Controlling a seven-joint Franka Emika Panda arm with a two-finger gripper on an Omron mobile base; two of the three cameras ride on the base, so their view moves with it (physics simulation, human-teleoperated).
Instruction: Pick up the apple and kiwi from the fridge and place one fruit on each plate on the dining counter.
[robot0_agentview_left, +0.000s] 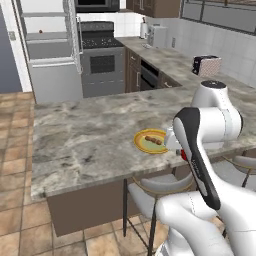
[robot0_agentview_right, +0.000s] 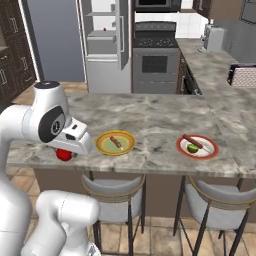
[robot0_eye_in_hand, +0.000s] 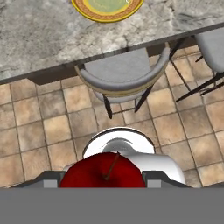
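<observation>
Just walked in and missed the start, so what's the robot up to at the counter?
The arm is carrying the apple in its gripper, shut on it near the dining counter's front edge, above the stools. The yellow plate just beyond bears no fruit. The kiwi already lies on the red-rimmed plate further right. The fridge stands open at the back.
</observation>
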